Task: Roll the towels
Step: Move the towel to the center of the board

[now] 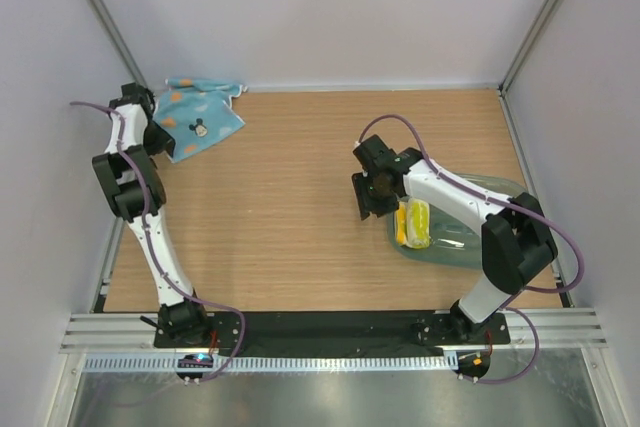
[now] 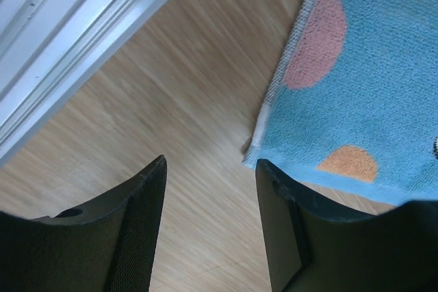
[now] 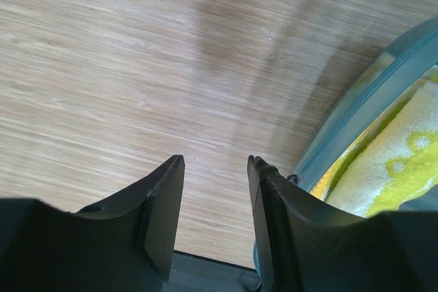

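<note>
The light blue towel (image 2: pixel 363 87) runs off the edge of the left wrist view. Its corner lies just ahead of one finger of the left end effector (image 2: pixel 209 162), whose jaws stand moderately apart over bare desk (image 2: pixel 171 87), gripping nothing. The right end effector (image 3: pixel 215 158) is likewise parted and empty. To its right, the clear tub (image 3: pixel 356 107) holds the yellow towel (image 3: pixel 397 169), partly hidden behind a finger.

Noted light wood-grain tabletop (image 1: pixel 290 197) beneath right gripper (image 3: pixel 215 158). Saw plain white walls (image 1: pixel 330 7) well beyond it. Spotted aluminium frame rail (image 2: pixel 82 46) ahead-left of left gripper (image 2: pixel 211 162). Found lighting soft, even.
</note>
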Robot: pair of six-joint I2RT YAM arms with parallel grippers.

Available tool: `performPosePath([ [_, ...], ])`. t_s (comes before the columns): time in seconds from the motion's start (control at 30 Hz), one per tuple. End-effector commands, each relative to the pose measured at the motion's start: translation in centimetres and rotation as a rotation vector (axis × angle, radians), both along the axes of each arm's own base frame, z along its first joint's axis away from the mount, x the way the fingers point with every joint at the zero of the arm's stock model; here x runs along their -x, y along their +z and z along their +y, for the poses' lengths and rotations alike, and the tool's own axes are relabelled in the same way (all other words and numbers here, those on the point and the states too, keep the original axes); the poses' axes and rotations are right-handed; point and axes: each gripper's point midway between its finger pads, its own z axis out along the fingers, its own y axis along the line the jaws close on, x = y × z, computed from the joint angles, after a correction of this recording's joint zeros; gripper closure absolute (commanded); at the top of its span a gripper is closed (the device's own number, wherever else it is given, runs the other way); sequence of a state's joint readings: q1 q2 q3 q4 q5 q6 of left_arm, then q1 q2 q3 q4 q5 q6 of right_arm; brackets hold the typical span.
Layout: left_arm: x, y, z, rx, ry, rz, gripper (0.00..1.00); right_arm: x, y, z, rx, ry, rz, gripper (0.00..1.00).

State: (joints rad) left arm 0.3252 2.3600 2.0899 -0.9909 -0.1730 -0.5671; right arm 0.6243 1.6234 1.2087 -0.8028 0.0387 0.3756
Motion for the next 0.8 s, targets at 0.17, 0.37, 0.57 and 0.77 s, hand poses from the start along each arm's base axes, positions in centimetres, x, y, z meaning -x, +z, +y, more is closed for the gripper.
performPosePath([
  [0.17,-2.2,-0.8,-1.5,0.075,-0.011,-0.046,0.40,0.5,0.6,-0.8,0.000,0.033,-0.015,0.50],
  [0.37,-2.9,-2.4,-2.9,0.124,-0.010,-0.045,0.49,0.7,-0.1,-1.7,0.019,0.019,0.000,0.50],
  [0.57,-4.0,-2.7,-4.3,0.165,-0.012,-0.078,0.87,2.5,-0.9,-4.1,0.074,-0.043,0.032,0.50],
  [0.77,-4.8,-1.9,-6.6,0.163,-0.060,-0.103,1.00,3.9,-0.8,-6.0,0.113,-0.095,0.030,0.50],
])
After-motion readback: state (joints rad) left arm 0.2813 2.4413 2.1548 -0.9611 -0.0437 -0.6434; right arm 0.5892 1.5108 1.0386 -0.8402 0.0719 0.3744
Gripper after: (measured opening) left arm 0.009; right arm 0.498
